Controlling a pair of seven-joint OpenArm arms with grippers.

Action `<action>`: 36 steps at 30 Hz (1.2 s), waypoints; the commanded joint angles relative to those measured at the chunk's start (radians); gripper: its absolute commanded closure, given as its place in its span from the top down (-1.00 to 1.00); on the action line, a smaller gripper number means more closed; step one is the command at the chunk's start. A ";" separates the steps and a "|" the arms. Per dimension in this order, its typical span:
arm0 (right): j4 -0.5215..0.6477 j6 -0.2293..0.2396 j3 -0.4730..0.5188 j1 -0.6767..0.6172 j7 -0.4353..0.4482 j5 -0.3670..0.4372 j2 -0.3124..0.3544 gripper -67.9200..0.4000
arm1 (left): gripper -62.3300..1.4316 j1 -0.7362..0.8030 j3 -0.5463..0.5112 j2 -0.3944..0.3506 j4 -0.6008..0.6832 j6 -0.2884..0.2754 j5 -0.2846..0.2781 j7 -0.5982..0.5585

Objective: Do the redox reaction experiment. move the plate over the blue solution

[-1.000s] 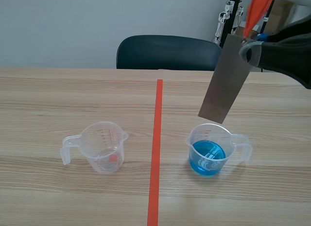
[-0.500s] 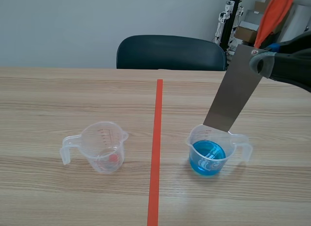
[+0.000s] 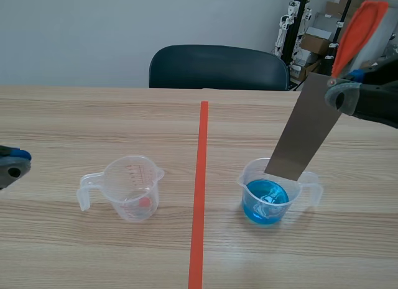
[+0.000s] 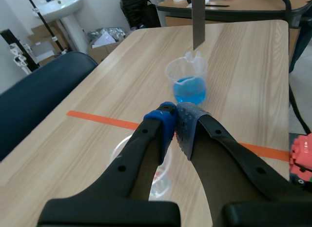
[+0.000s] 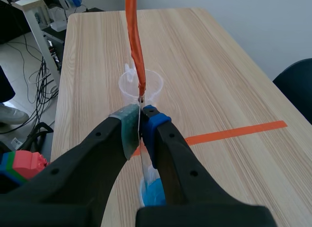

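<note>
A grey metal plate (image 3: 306, 128) with an orange handle (image 3: 359, 29) hangs tilted from my right gripper (image 3: 336, 94), which is shut on its upper end. Its lower edge sits at the far rim of the clear beaker of blue solution (image 3: 267, 194). In the right wrist view the plate (image 5: 142, 154) runs edge-on between the pads, down toward the blue beaker (image 5: 154, 190). My left gripper (image 3: 9, 165) is low at the table's left edge, shut on nothing. From the left wrist, its pads (image 4: 187, 123) meet, with the blue beaker (image 4: 187, 84) and plate (image 4: 198, 19) ahead.
An empty clear beaker (image 3: 129, 188) with red markings stands left of the orange tape line (image 3: 200, 189). A dark chair (image 3: 214, 66) is behind the table's far edge. Stands and boxes fill the back right corner.
The right gripper has carried the plate to the right and lower, so its bottom edge now reaches the blue beaker's rim. The left gripper has come into view at the left edge.
</note>
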 commanded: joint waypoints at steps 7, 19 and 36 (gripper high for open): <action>-0.006 0.008 0.015 0.012 0.021 0.008 -0.013 -0.98 | -0.84 -0.121 -0.003 0.097 0.126 -0.060 0.005 0.232; -0.041 0.008 0.015 0.012 0.010 -0.029 -0.058 -0.98 | -0.84 -0.332 0.175 0.214 0.178 -0.075 0.082 0.468; -0.047 0.008 0.015 0.012 0.010 -0.050 -0.047 -0.98 | -0.84 -0.546 0.384 0.410 0.177 -0.083 0.164 0.668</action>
